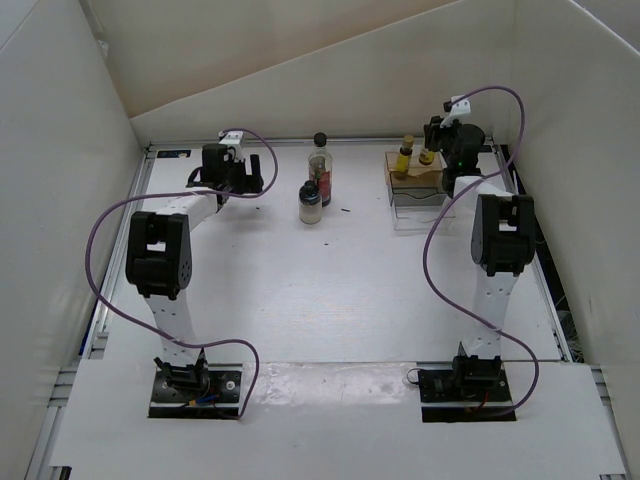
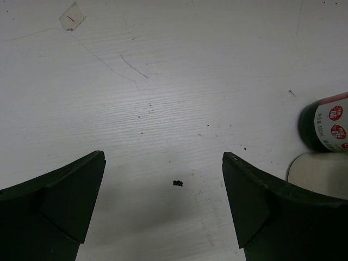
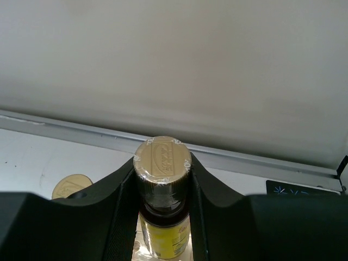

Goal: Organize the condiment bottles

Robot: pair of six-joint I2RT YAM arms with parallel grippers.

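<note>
**Right gripper is clamping a yellow bottle at the rack, left one is idling open**

The top camera is giving the layout. The tall bottle (image 1: 321,166) with the black cap is standing mid-desk toward the back, and the squat jar (image 1: 311,204) is sitting right in front of it, touching or nearly so. Over on the right, one of the two yellow bottles is sitting at the back of the clear rack (image 1: 418,190), on its brown base. The right gripper (image 1: 434,150) is crowding them, so from up there I can't tell what it's doing.

The right wrist view is clearing that up. The right gripper (image 3: 162,166) is closing snugly on the neck of one yellow bottle (image 3: 162,159), with a finger pressing each side just under the gold cap. The other yellow bottle (image 3: 70,186) is only showing its cap, off to the left. The held one is lifted above the rack.

The left gripper (image 1: 245,178) is sitting left of the tall bottle. Its wrist view is showing the left gripper (image 2: 163,160) spread wide over bare desk (image 2: 174,81), gripping nothing. The tall bottle (image 2: 326,128) is peeking in at the right edge, outside the jaws.
</note>
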